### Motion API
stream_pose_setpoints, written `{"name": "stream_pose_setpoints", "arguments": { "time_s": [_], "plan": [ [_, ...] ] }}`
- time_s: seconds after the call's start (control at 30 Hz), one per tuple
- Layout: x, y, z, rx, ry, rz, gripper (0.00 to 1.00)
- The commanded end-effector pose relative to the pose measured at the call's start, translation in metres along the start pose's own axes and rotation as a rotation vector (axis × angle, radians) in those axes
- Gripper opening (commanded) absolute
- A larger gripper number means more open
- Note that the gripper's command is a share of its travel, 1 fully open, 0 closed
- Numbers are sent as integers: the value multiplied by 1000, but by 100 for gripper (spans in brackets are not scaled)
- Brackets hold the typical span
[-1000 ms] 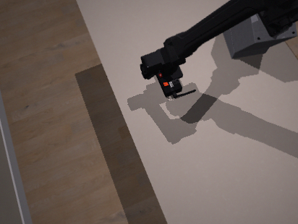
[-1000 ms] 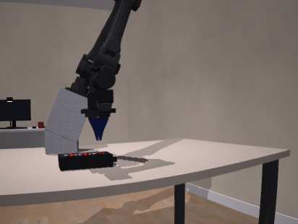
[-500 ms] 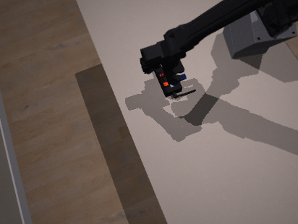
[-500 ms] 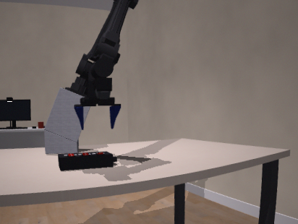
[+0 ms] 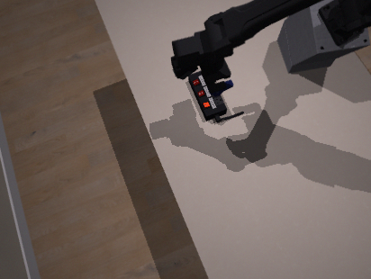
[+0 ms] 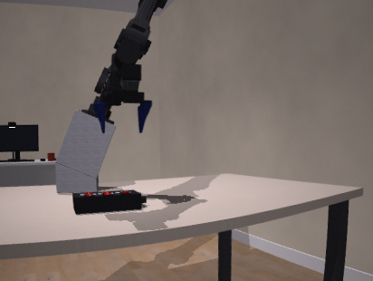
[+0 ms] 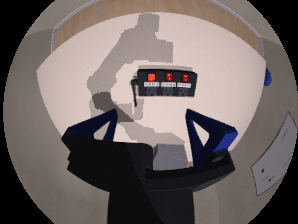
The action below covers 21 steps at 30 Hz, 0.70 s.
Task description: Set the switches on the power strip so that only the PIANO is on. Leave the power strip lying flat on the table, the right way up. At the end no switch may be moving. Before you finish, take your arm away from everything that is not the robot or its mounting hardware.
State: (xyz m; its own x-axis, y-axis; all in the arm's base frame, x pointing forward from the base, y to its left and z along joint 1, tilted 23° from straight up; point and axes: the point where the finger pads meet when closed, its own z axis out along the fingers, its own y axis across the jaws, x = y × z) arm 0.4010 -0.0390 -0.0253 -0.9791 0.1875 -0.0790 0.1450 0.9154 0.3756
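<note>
A black power strip [image 5: 207, 98] lies flat on the pale table, right way up, with three red switches in a row and white labels beside them. It also shows in the side view [image 6: 108, 201] and in the wrist view [image 7: 166, 83]. In the overhead view the switch nearest the cable end glows brightest. The labels are too small to read. My gripper [image 6: 122, 117] hangs well above the strip with its blue-tipped fingers wide open and nothing between them. In the wrist view the gripper's [image 7: 164, 131] two fingers frame the strip from a distance.
The arm's grey base block [image 5: 315, 38] stands on the table behind the strip, also seen in the side view [image 6: 83, 154]. The strip's short black cable [image 5: 230, 116] points toward the base's side. The table's left edge [image 5: 149, 148] borders a wooden floor.
</note>
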Motion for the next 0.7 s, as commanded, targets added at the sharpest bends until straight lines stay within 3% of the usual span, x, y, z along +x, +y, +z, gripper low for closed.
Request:
{"name": "stream_pose_setpoints", "arguments": {
  "time_s": [0.0,0.67],
  "plan": [
    [-5,-3,-3,-5,5,-11,100],
    [-6,-2,-4,-3,-2,-16,100]
  ]
}}
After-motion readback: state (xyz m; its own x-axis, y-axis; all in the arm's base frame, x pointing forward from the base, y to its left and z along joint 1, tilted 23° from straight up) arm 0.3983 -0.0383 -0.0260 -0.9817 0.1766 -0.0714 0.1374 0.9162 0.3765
